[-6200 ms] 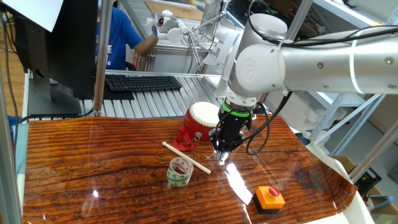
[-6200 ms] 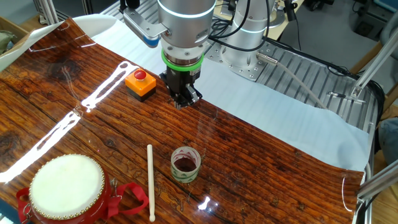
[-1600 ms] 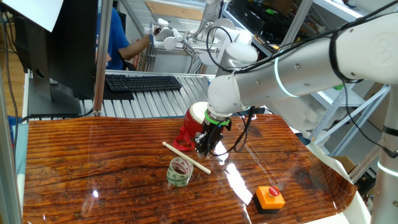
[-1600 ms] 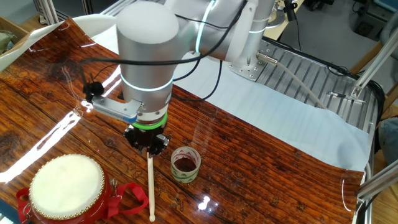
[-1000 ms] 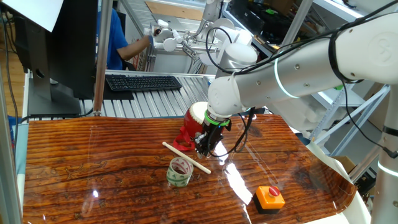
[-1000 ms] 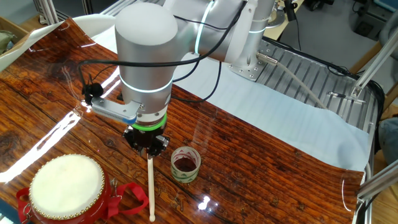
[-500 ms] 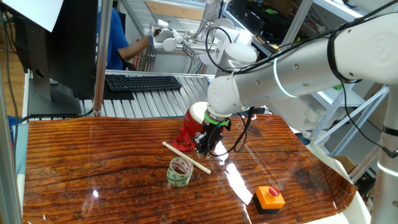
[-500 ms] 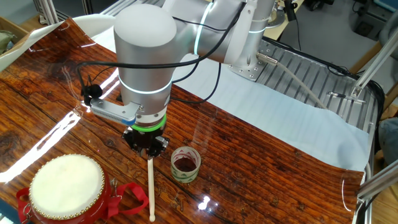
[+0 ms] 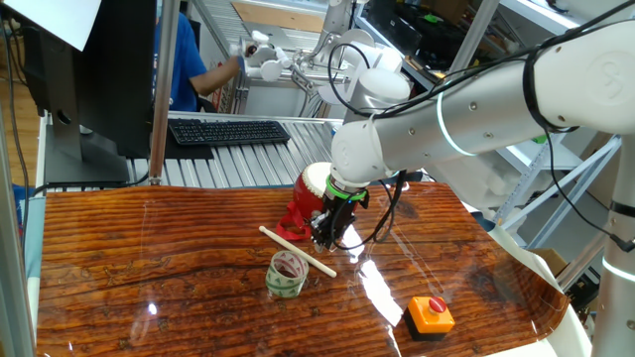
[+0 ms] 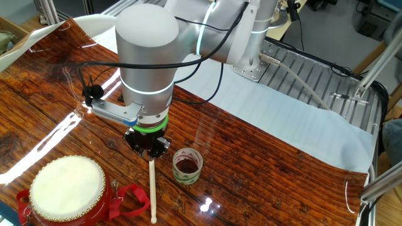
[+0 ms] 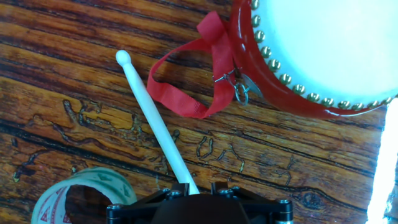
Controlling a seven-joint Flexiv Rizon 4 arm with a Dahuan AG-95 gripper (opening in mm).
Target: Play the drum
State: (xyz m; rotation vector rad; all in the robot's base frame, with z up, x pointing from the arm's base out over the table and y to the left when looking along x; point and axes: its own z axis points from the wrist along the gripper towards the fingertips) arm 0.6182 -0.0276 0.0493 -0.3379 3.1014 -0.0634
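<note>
While the small red barrel drum with its cream skin (image 10: 67,183) sits on the wood-grain table (image 10: 264,163), a slim white wooden drumstick (image 11: 157,127) lies just beside it, its near end below the black two-finger gripper (image 10: 149,150), presumably for lifting and striking; a green-rimmed tape roll (image 10: 187,165) stands nearby.

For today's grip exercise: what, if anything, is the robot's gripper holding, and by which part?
Nothing; the gripper is above the drumstick at its plain butt end; the rounded tip points away. The stick lies flat on the table.
</note>
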